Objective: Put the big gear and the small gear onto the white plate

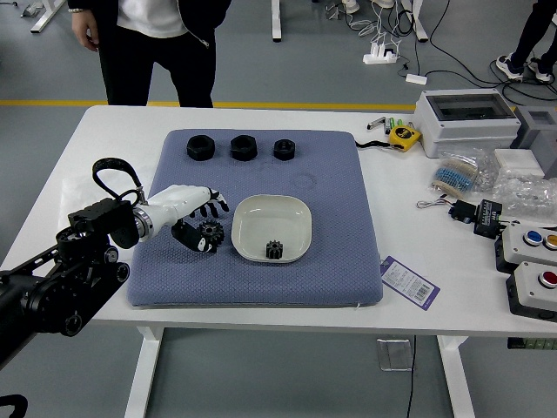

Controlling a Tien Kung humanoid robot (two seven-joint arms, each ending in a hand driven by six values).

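Big gear (211, 231) on the mat (261, 286), left robot hand (181, 204) close beside it, fingers spread, grasping nothing.

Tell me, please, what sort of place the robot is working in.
Probably a robotics lab or test workshop: push-button boxes and a yellow tape measure share the white table with black gears, and a power strip with cables lies on the floor.

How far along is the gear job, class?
Done: the small gear sits on the white plate. Under way: the left robot hand, fingers open, is at the big gear on the blue mat. Remaining: grasping it and placing it on the plate.
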